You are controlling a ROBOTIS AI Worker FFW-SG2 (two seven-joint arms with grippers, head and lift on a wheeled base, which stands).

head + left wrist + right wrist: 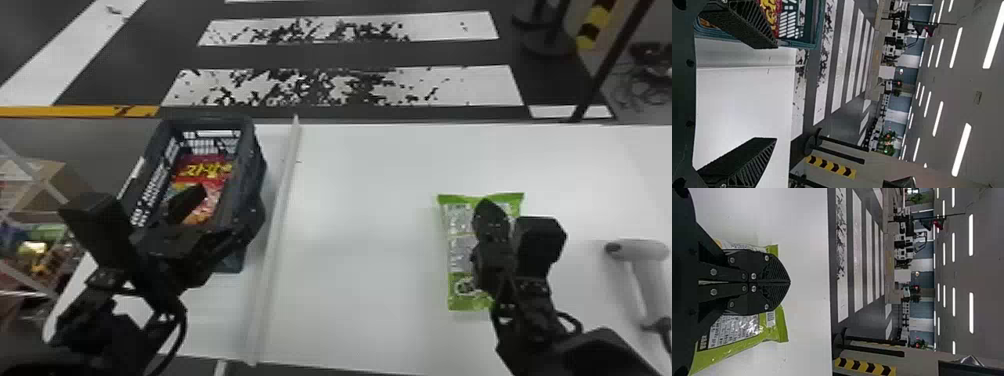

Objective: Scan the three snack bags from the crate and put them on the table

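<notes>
With its fingers together, the right gripper (788, 282) is over the green bag (457, 250), which runs near to far on the table (350, 225), and likely needs the scanner (637, 250) to its right; the left gripper (776, 93), fingers apart, is by the crate (256, 150) at left.

1 white table (360, 225) holds a crate (254, 160), strip (278, 225), green bag (459, 242) and scanner (642, 251).

Crate (248, 150): nine o'clock; the left hand (142, 201) hides its near end from us
Red snack bag (212, 169): partly covered; we cannot count what lies beneath
Green snack bag (459, 245): four o'clock, partly behind the right hand (515, 216); small print beyond us
Scanner cable (661, 327): four o'clock, cut off
</notes>
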